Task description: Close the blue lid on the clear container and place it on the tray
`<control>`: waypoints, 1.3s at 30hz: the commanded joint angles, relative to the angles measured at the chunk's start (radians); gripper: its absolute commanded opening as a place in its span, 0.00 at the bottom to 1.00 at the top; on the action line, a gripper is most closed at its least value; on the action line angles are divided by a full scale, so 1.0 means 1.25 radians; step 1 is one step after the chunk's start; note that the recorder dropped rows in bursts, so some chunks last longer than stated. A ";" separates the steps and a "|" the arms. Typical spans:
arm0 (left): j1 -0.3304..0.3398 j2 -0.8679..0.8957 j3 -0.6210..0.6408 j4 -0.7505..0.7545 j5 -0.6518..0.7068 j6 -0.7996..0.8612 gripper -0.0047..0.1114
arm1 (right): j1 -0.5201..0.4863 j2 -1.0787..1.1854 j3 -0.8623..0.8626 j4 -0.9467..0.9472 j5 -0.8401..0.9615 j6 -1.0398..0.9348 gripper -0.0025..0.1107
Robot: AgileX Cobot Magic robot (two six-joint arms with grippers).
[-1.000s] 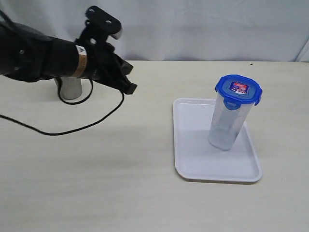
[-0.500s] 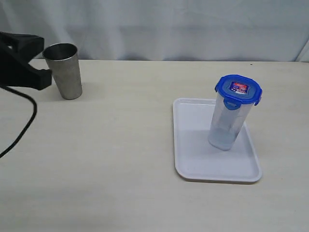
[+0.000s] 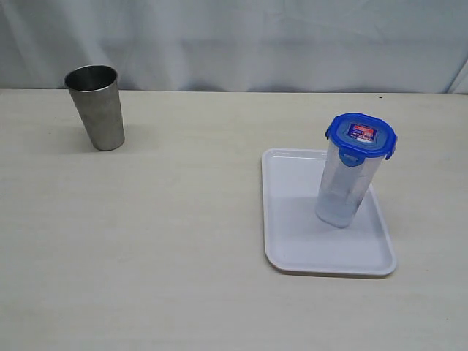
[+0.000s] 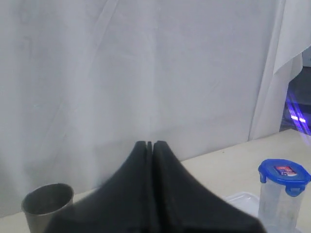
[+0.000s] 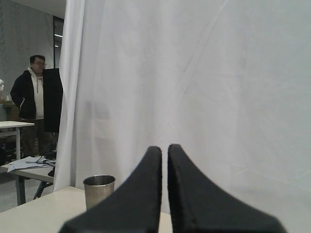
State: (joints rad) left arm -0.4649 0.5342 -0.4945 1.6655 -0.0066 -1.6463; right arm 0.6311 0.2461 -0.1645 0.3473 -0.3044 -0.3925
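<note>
The clear container (image 3: 347,186) stands upright on the white tray (image 3: 292,241) at the right of the table, with the blue lid (image 3: 360,135) sitting on its top. From the left wrist view the same container (image 4: 277,206) and lid (image 4: 284,172) show at a distance. Neither arm appears in the exterior view. My left gripper (image 4: 149,143) is shut and empty, raised away from the table. My right gripper (image 5: 164,148) is also shut with nothing between its fingers, facing the white curtain.
A steel cup (image 3: 96,107) stands at the back left of the table, also seen as the steel cup (image 5: 99,190) from the right wrist. A white curtain (image 3: 241,40) backs the table. A person (image 5: 30,94) stands beyond the curtain's edge.
The left arm has drawn back to the left and left the exterior view, uncovering the steel cup. The container, lid and tray have not moved.
</note>
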 commanded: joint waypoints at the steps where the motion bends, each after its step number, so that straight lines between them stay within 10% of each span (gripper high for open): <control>1: -0.001 -0.034 0.003 -0.002 -0.005 -0.005 0.04 | -0.005 -0.003 0.003 0.003 -0.005 -0.003 0.06; 32: -0.001 -0.036 0.003 -0.009 -0.011 -0.005 0.04 | -0.005 -0.003 0.003 0.003 -0.005 -0.003 0.06; 39: -0.001 -0.036 0.013 -0.404 0.005 -0.005 0.04 | -0.005 -0.003 0.003 0.003 -0.005 -0.003 0.06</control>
State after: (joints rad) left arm -0.4649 0.4932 -0.4930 1.3482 -0.0157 -1.6463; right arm 0.6311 0.2461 -0.1645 0.3473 -0.3044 -0.3925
